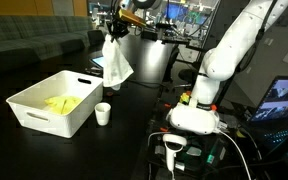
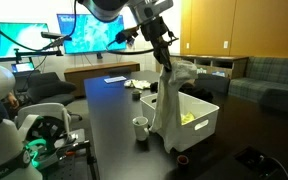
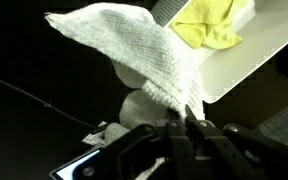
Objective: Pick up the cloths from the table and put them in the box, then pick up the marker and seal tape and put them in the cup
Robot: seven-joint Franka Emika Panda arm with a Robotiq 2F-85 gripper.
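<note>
My gripper (image 1: 114,30) (image 2: 162,50) is shut on the top of the white cloth (image 1: 115,62) (image 2: 169,105), which hangs limp above the black table (image 1: 134,140). In the wrist view the fingers (image 3: 189,118) pinch a tip of the white cloth (image 3: 134,45). The cloth hangs beside the white box (image 1: 39,112) (image 2: 209,118) (image 3: 239,60), not over it. The yellow cloth (image 1: 62,103) (image 2: 189,118) (image 3: 214,25) lies inside the box. The small white cup (image 1: 103,113) (image 2: 140,127) stands upright on the table next to the box. I cannot make out the marker or the seal tape.
The robot's white base (image 1: 194,115) sits at the table's edge with cables around it. A small dark round thing (image 2: 182,160) lies on the table near the box's corner. Monitors (image 2: 99,30) and sofas (image 1: 34,45) stand behind the table.
</note>
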